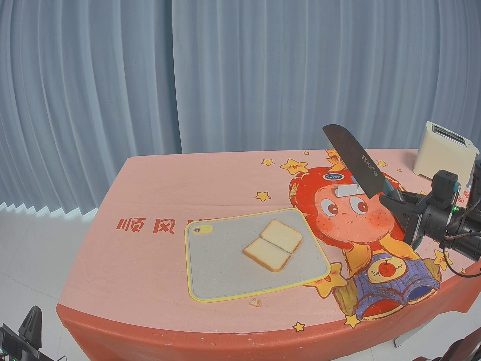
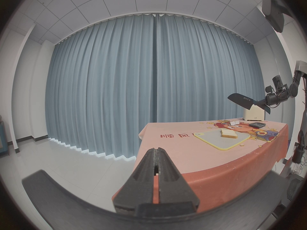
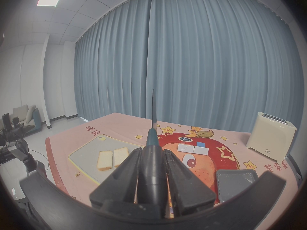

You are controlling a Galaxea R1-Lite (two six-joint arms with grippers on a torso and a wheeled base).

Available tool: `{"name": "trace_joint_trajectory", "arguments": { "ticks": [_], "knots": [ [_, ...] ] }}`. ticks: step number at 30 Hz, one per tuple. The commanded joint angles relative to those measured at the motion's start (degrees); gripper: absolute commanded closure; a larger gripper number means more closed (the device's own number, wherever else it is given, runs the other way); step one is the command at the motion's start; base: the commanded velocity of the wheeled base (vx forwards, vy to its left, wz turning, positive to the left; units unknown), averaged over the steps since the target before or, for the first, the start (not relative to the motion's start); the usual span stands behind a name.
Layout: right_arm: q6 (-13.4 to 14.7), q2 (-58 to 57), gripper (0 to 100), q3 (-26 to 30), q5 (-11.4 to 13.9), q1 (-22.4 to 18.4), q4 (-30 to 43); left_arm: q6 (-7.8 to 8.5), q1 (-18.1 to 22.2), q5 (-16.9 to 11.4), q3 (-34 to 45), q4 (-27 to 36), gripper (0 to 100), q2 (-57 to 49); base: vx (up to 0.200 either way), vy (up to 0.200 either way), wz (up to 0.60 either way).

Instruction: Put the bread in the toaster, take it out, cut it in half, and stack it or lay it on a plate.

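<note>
The bread lies cut in two on a grey cutting board [image 1: 220,266] with a yellow rim; one half [image 1: 281,235] touches the other half [image 1: 267,254]. My right gripper [image 1: 396,201] hovers above the table, right of the board, shut on a knife's handle, with the dark blade [image 1: 355,160] pointing up and away. The right wrist view has the gripper [image 3: 153,150] clamped on the handle, the bread halves [image 3: 112,158] beyond it. A cream toaster [image 1: 445,154] stands at the far right. My left gripper [image 2: 155,173] is shut on nothing, low and off the table's left front corner.
A dark square plate [image 3: 235,181] sits on the table near the toaster [image 3: 271,136]. A small white block [image 1: 349,190] rests on the cloth behind the board. A crumb [image 1: 255,303] lies near the front edge. The pink cloth left of the board is bare.
</note>
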Motion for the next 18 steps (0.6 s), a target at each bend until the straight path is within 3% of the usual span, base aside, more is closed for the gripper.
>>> {"name": "trace_joint_trajectory", "arguments": {
  "ticks": [1, 18],
  "knots": [
    [0.0, 0.3, 100, 0.1, 0.0, -0.1, 0.1, -0.01, 0.0, 0.0, 1.0, 0.0, 100, 0.1, 0.0, 0.0, 0.0],
    [0.0, 1.8, 100, -0.7, 0.0, -4.2, 0.0, -0.01, 0.0, 0.0, 1.0, 0.0, 100, 0.1, 0.0, 0.0, 0.0]
  ]
}}
